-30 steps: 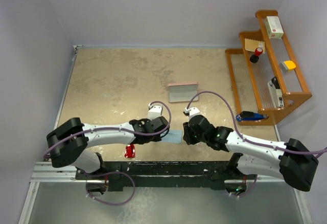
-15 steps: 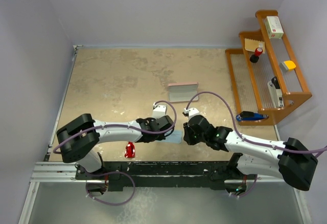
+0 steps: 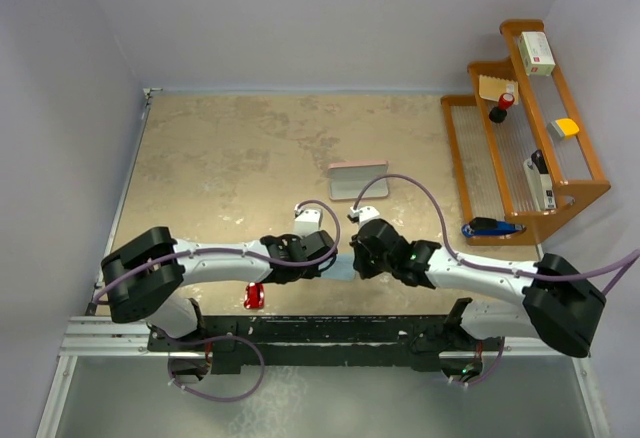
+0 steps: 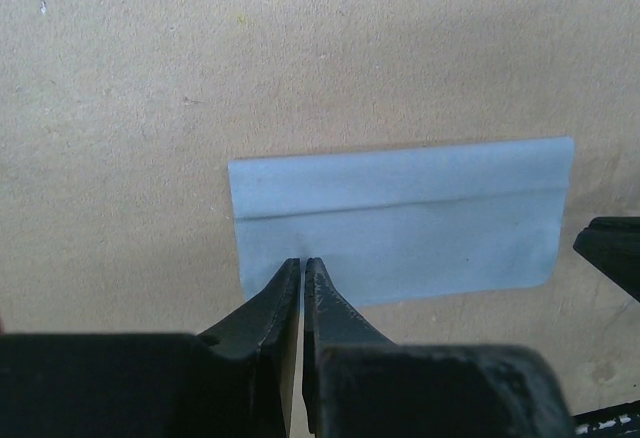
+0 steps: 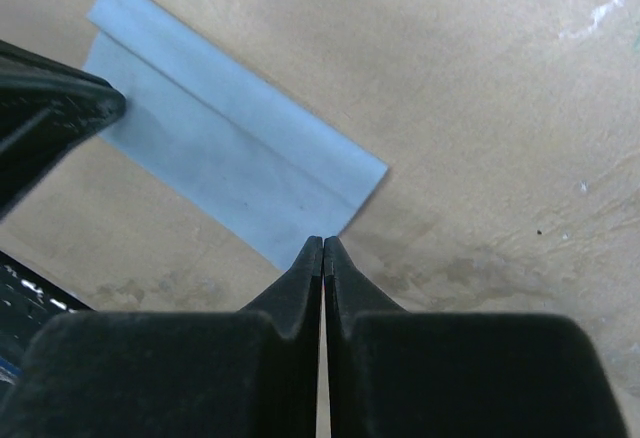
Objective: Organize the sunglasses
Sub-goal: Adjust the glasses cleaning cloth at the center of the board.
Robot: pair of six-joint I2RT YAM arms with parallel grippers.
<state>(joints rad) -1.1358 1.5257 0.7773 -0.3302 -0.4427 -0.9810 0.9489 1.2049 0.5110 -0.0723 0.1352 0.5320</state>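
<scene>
- The red sunglasses point(image 3: 254, 295) lie at the near edge of the table point(image 3: 220, 158), just on the near side of the left arm's forearm. Neither gripper touches them.
- Both arms reach in toward the middle of the table and meet over a light blue cloth point(image 3: 340, 268), one from each side.
- From the left wrist view, the left gripper point(image 4: 302, 263) has its fingers pressed together, with only a hairline slit between them. The tips sit right at the near edge of the cloth point(image 4: 400, 228), close to its left corner.
- I can't tell whether any fabric is caught between them.
- The cloth lies flat and folded, with a straight crease running along its length.
- From the right wrist view, the right gripper point(image 5: 323, 243) is fully closed too. Its tips touch the near corner of the cloth point(image 5: 220, 168), and again I can't tell whether it has hold of the fabric.
- A pink case point(image 3: 357, 180) lies farther back on the table, apart from the cloth and well away from the sunglasses.
- A wooden rack point(image 3: 590, 183) stands along the right side, with a few small items on its shelves.
</scene>
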